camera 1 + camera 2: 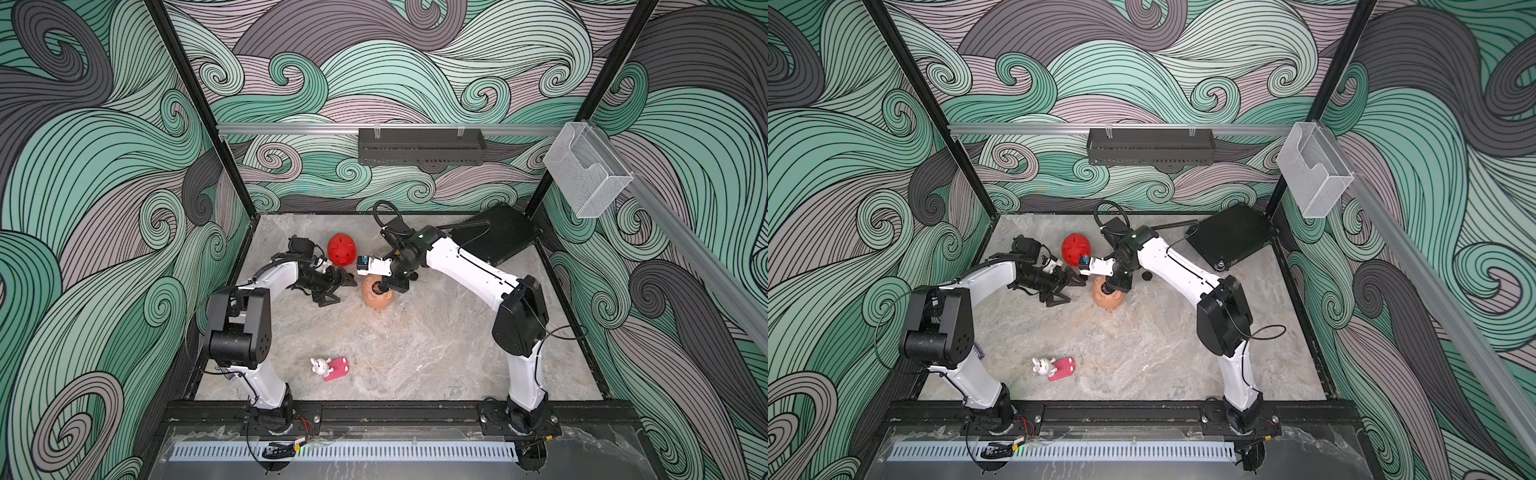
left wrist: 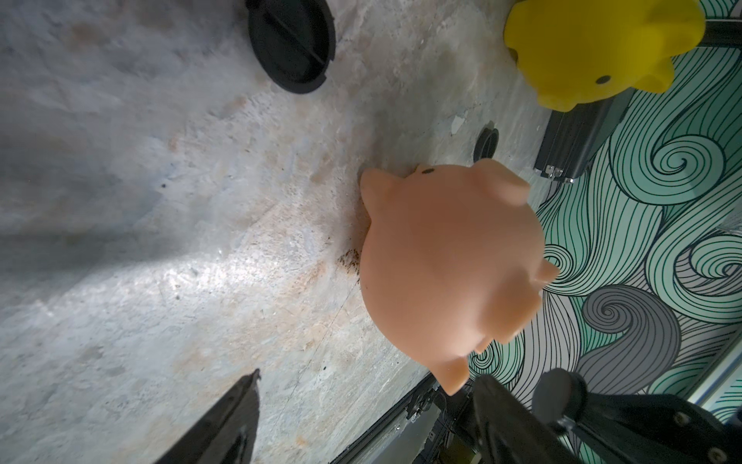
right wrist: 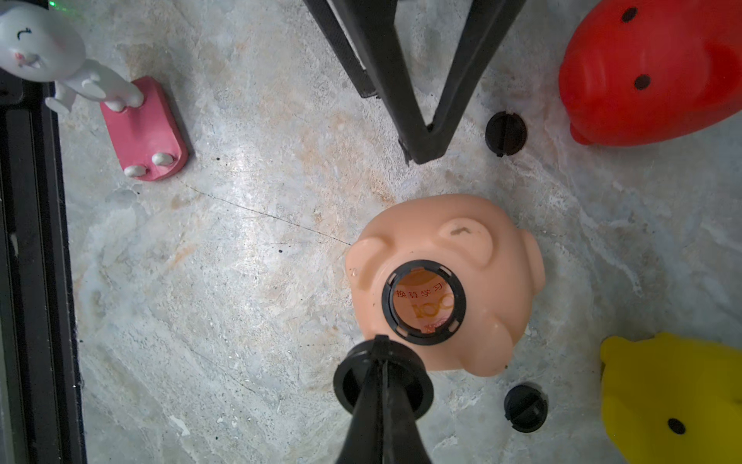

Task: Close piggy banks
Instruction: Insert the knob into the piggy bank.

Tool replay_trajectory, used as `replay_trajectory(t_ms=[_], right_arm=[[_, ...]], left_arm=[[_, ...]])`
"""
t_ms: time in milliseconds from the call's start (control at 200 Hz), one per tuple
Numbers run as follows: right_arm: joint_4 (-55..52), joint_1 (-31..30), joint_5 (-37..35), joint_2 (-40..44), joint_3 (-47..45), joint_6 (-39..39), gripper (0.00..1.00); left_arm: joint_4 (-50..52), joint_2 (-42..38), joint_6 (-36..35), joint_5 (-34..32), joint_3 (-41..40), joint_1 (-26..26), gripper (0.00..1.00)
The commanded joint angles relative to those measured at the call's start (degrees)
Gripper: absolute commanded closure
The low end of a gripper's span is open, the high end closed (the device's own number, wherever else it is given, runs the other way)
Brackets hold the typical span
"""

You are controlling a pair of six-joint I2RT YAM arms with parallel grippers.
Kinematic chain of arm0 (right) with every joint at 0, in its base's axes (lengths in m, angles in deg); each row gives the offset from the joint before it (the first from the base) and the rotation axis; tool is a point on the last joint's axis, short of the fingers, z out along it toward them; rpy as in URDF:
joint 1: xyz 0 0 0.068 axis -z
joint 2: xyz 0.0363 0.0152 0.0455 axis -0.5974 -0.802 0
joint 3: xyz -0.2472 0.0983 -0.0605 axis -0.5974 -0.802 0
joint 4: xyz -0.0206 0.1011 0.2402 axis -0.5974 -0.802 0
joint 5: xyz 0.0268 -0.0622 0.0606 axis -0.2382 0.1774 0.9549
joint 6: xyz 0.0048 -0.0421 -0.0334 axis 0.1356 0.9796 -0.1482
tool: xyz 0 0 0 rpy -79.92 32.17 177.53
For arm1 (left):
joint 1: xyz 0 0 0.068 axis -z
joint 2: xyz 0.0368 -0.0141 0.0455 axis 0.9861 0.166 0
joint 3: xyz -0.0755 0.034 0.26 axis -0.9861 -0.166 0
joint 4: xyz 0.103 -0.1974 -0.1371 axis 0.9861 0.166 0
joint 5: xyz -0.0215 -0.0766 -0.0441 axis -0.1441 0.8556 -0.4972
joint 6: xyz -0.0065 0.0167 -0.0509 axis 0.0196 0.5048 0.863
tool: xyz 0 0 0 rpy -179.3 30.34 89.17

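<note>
Plug point(image 3: 348, 386) in right gripper point(image 3: 381, 350), nose-down over upturned peach-pink pig point(image 3: 498, 257).

Tally of what lies on the counter point(image 1: 415, 353)

Three pigs: one red pig point(image 3: 650, 76), one peach pig point(image 3: 494, 257), one yellow pig point(image 3: 674, 393). Three black round caps: one cap point(image 3: 506, 133) near the red pig, one point(image 3: 525, 407) near the yellow pig, one point(image 3: 421, 387) pinched in the right hand point(image 3: 381, 349). One white bunny point(image 3: 40, 44). One flat pink piece point(image 3: 140, 128). Two hands in all, the left hand point(image 1: 345, 292) being the second.
</note>
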Motion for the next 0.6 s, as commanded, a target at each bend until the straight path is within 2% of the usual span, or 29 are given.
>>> replay_trajectory(t_ms=[0,280,395,595], right_arm=[[-2.1,0.2,0.4,-0.6,2.9,5.9,1.0],[-4.4,0.1,-1.4,-4.9,7.1,10.6,1.0],[-5.0,0.1,0.0,-6.7,9.5,11.8,1.0],[-5.5,-0.3,-1.1,-8.0,8.9,12.2,1.0]], left_arm=[[-0.5,1.2,-0.6,0.4,1.0,0.1,0.17],[-0.3,1.5,-1.3,0.6,0.8,0.1,0.17],[-0.4,2.0,-1.3,0.7,1.0,0.1,0.17],[-0.1,2.1,-1.4,0.8,1.7,0.1,0.17]])
